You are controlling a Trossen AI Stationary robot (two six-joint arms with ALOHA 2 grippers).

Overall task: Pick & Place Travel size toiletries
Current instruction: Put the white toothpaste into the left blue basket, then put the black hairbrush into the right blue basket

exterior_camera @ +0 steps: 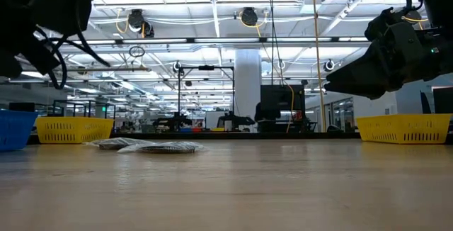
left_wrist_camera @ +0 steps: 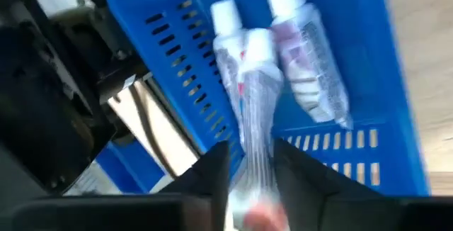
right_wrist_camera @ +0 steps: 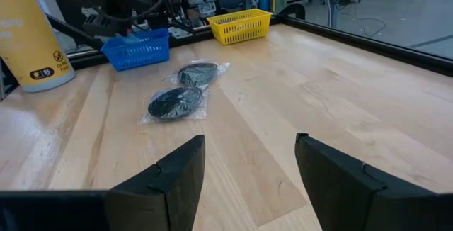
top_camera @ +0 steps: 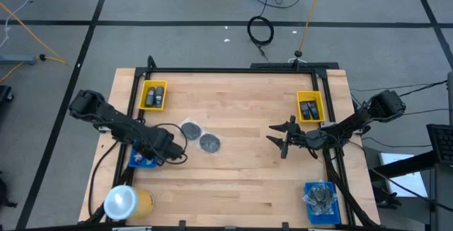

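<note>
The left claw [left_wrist_camera: 251, 171] sits over the blue tray [left_wrist_camera: 368, 61] at the worktop's [top_camera: 241, 181] left edge. Its fingers are a bit apart with a pale tube [left_wrist_camera: 256, 110] between them; can't tell if it's actually gripped. Two more tubes [left_wrist_camera: 308, 54] lie in the tray just past it. The right claw [right_wrist_camera: 249, 164] hangs half open and empty mid-worktop, well apart from two bagged grey discs [right_wrist_camera: 177, 102].

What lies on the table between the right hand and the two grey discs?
Nothing: in the high view, only bare wooden table separates the right hand from the two grey discs. The right wrist view shows the same.
</note>
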